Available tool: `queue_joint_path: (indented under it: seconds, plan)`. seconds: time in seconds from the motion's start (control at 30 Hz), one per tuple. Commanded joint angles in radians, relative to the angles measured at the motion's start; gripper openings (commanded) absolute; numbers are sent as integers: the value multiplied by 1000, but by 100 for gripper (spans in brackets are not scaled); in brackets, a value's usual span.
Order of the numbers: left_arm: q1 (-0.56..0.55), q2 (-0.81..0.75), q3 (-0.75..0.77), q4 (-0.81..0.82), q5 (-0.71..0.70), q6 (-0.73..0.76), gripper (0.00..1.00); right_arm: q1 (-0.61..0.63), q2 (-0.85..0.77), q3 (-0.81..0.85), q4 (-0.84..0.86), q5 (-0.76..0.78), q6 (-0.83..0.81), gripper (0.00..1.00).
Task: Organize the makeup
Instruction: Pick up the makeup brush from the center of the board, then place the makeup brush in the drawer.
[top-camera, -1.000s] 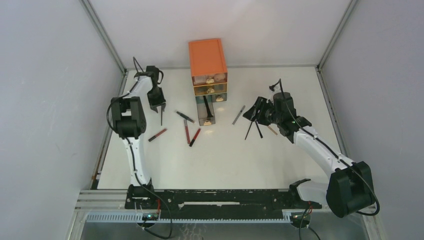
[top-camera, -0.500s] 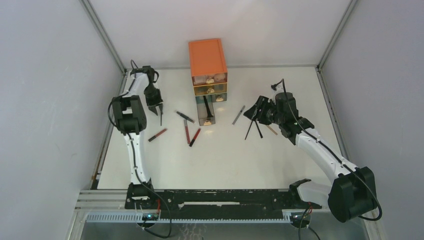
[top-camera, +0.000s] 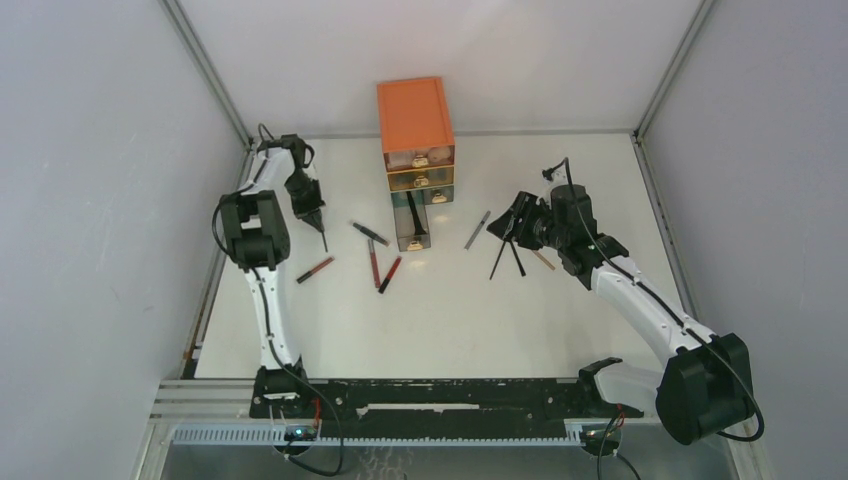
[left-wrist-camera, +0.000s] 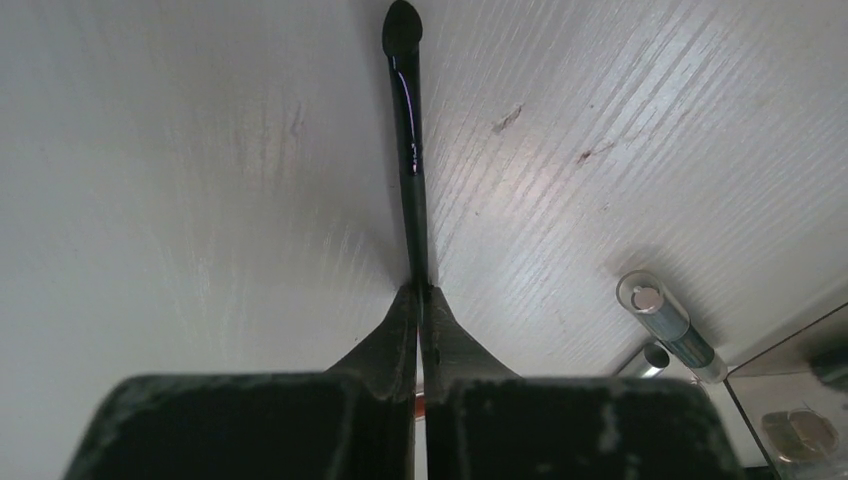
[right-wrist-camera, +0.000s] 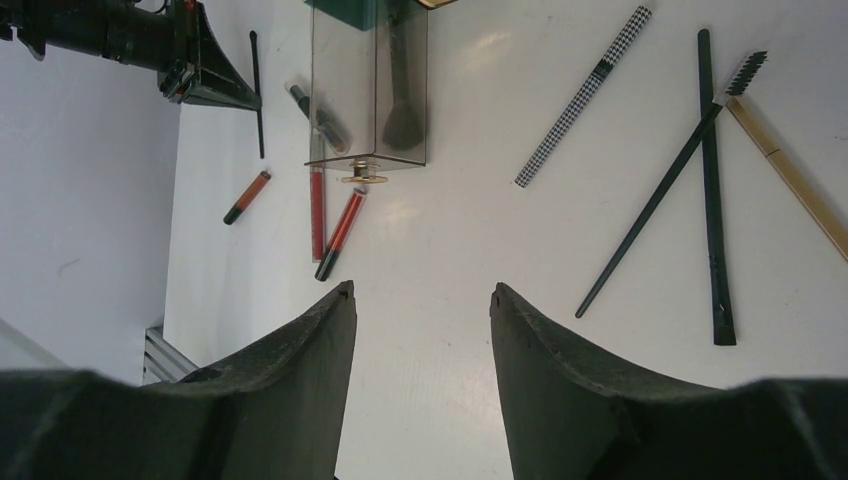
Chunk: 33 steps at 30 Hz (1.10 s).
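Left gripper (left-wrist-camera: 420, 292): clenched on a thin black brush (left-wrist-camera: 410, 150); the handle's near end is hidden between the fingers.
Brush: at the table's (top-camera: 450, 320) far left, left of the chest (top-camera: 414, 120). I cannot tell whether it rests on the surface or is just off it.
Right gripper (right-wrist-camera: 420, 300): released, jaws apart, nothing between them, over bare table.
Drawer (right-wrist-camera: 345, 100): the bottom one, pulled out, with clear walls and a dark brush head inside.
Upper drawers: contents too small to make out.
Right group: checked pencil (right-wrist-camera: 583, 97), two crossed black sticks (right-wrist-camera: 712, 190), and a tan pencil (right-wrist-camera: 790, 180) cut off by the frame edge.
Middle group: two red pencils (right-wrist-camera: 317, 205) by the drawer knob.
Tube (left-wrist-camera: 668, 325): clear-capped; the one behind it is mostly hidden.
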Motion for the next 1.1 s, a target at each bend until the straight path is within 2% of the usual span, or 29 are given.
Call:
queue_joint_path:
  seconds: [0.0,0.17,0.43,0.67,0.83,1.07]
  plan:
    - [2,-122,-110,69,14,-18,0,2,-33,33,22,3,-1,59]
    - [-13,-332,-293,209,22,-56,0,-2,-31,33,16,6,-2,59]
    - [-63,-570,-486,281,29,-81,0,1,-7,33,31,2,4,59]
    - [-227,-733,-650,307,97,-114,0,3,-2,34,32,4,2,59]
    - [-362,-807,-763,387,224,-198,0,3,1,33,35,3,-1,59]
    - [-433,-729,-681,432,287,-261,0,2,-12,25,30,2,-5,59]
